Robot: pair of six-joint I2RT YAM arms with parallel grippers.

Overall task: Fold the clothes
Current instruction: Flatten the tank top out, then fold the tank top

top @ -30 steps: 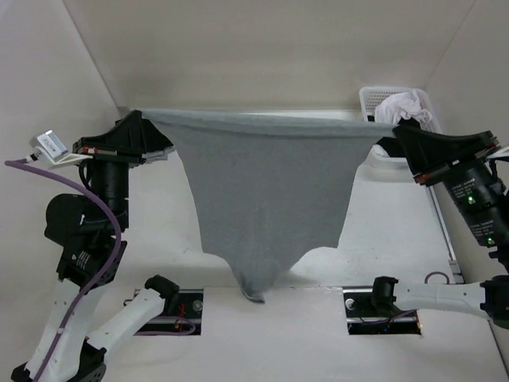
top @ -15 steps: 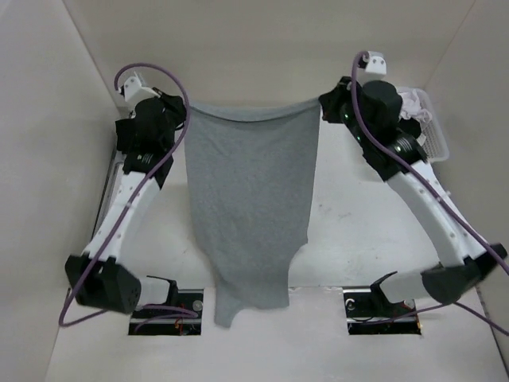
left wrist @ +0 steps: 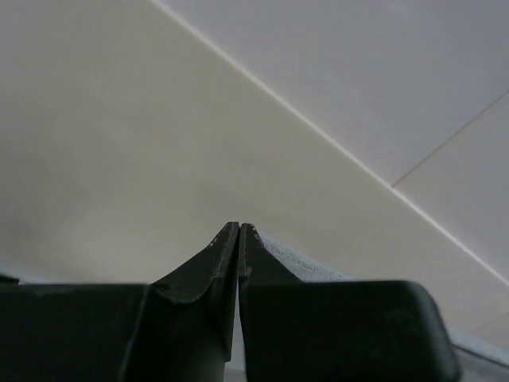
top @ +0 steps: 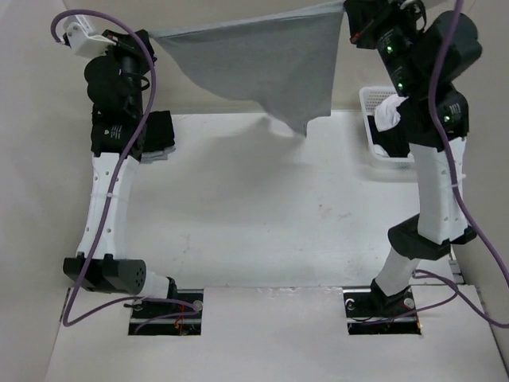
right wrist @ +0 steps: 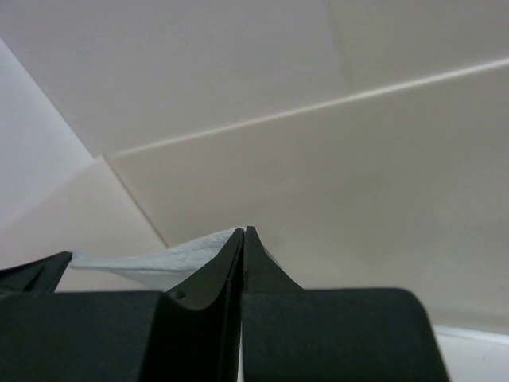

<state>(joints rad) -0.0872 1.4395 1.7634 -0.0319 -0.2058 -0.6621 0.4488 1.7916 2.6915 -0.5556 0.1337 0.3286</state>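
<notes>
Grey garment (top: 266, 68) is held stretched by its top edge high above the far edge of the table (top: 262, 215), one corner clamped in the closed left gripper (top: 149, 37), the other in the closed right gripper (top: 350, 17), its lower tip apparently clear of the table. Half a second earlier it was trailed down toward the table's near edge; it has since been raised and carried farther back. The cloth is judged spread and ready to be laid flat on the table for folding.

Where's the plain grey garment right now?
Top view: the thin grey garment hangs near the far wall, stretched between the left hand and the right hand.
</notes>
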